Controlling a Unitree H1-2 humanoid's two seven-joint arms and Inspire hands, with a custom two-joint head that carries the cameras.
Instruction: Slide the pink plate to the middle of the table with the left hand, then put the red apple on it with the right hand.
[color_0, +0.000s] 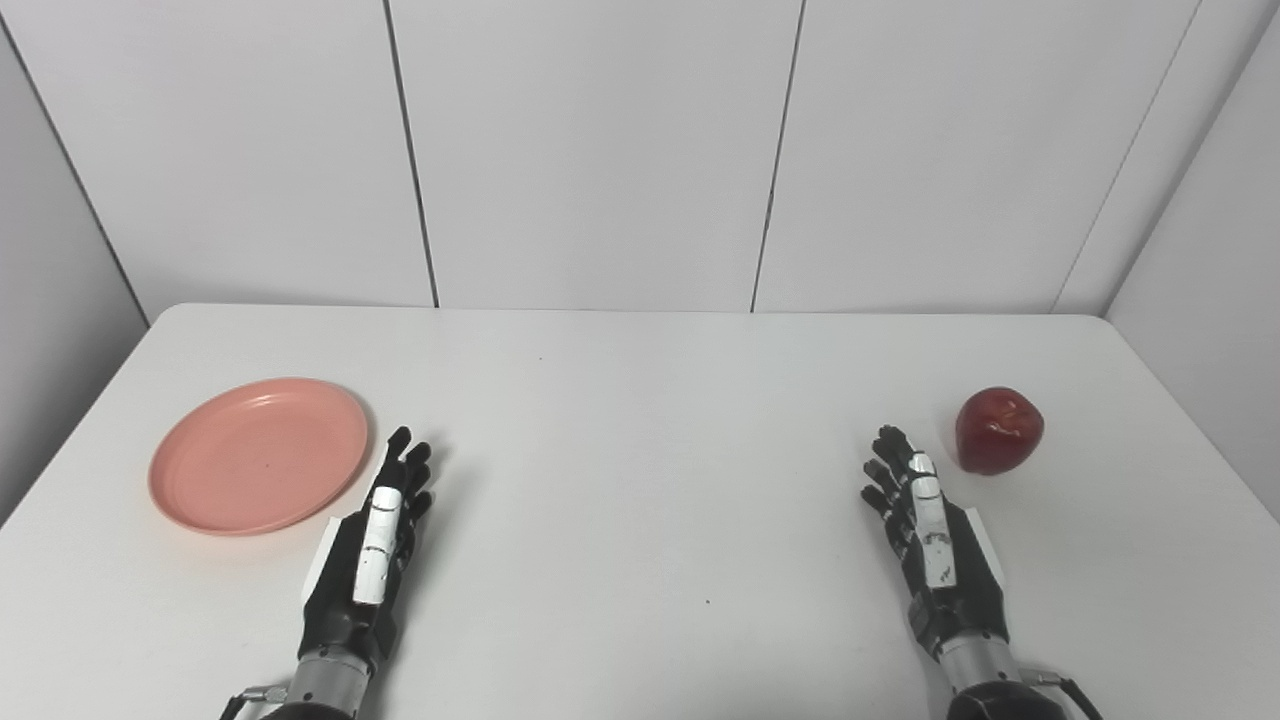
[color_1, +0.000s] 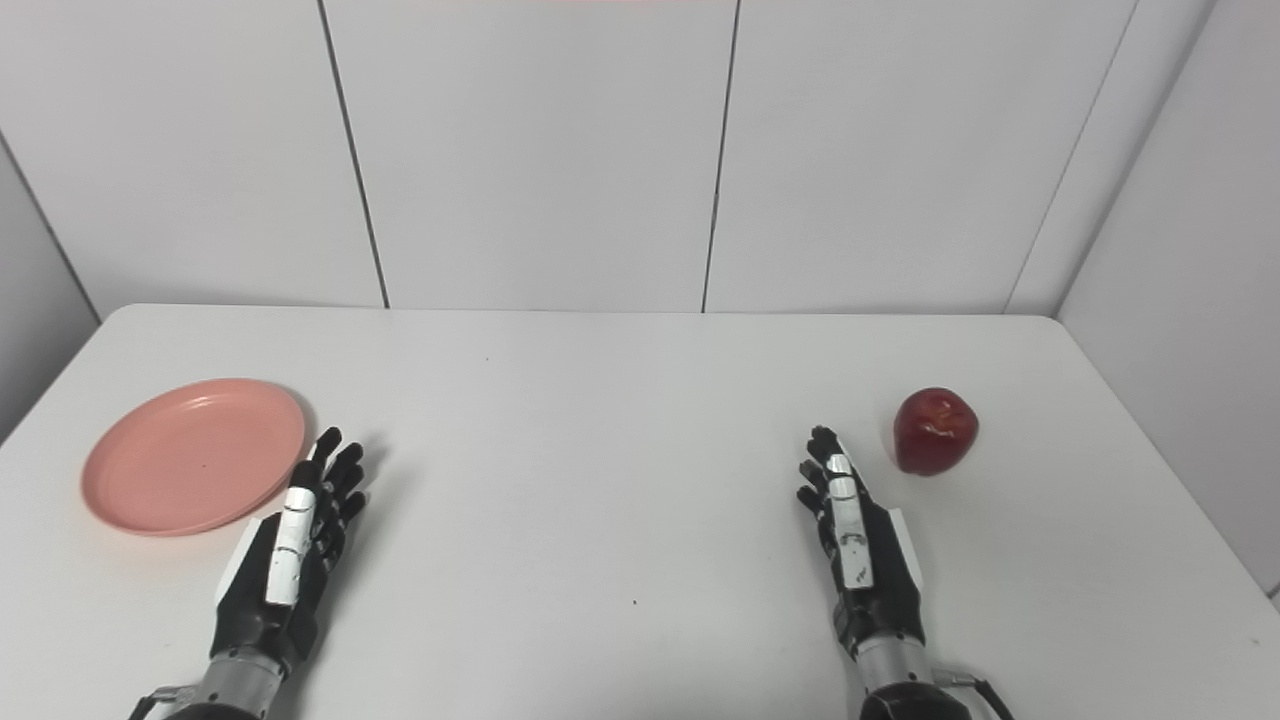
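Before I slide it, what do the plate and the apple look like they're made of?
The plate looks like matte pink plastic: even colour, thin raised rim, no glaze shine. The apple has glossy red skin with bright highlights and a dimpled top; whether it is real fruit or a plastic replica cannot be told.

left hand (color_0: 372, 545): empty, fingers extended | right hand (color_0: 930, 535): empty, fingers extended
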